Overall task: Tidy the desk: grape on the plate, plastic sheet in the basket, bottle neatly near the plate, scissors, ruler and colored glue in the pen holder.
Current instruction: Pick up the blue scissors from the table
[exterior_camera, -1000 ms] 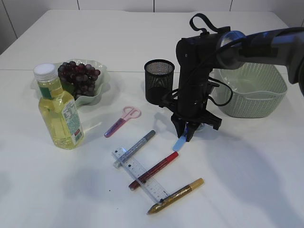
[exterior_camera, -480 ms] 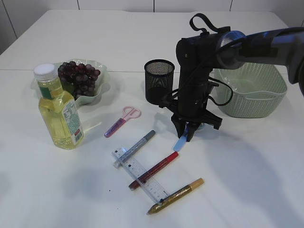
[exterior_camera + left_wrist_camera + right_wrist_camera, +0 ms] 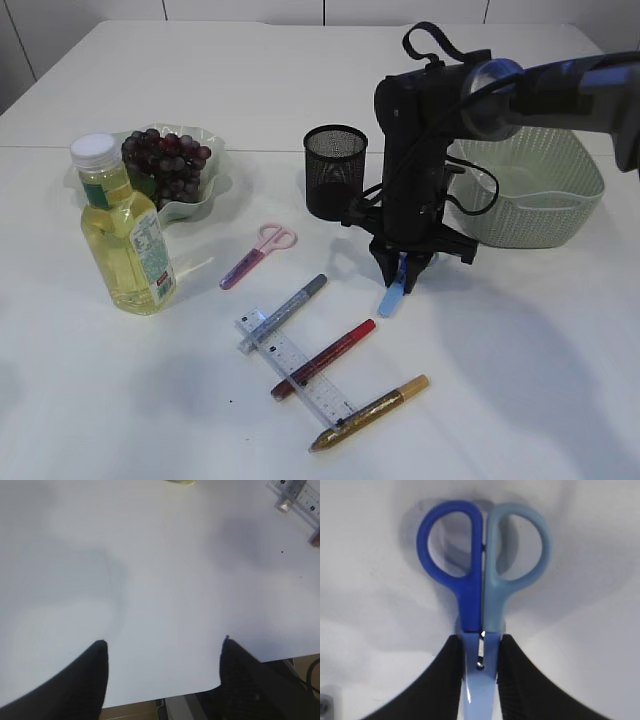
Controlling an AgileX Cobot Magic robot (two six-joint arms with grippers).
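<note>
Blue scissors (image 3: 482, 595), two-tone handles, blades sheathed, in right gripper (image 3: 480, 680).

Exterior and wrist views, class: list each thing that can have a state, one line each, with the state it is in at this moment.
Blue scissors: blades closed, gripped by the right gripper.
Pink scissors: closed, flat on the table.
Bottle: upright, capped.
Pen holder: upright, contents not visible.
Plate: holds grapes.
Basket: upright, inside partly hidden.
Ruler: flat, under the glue pens.
Left gripper: fingers apart, empty.
</note>
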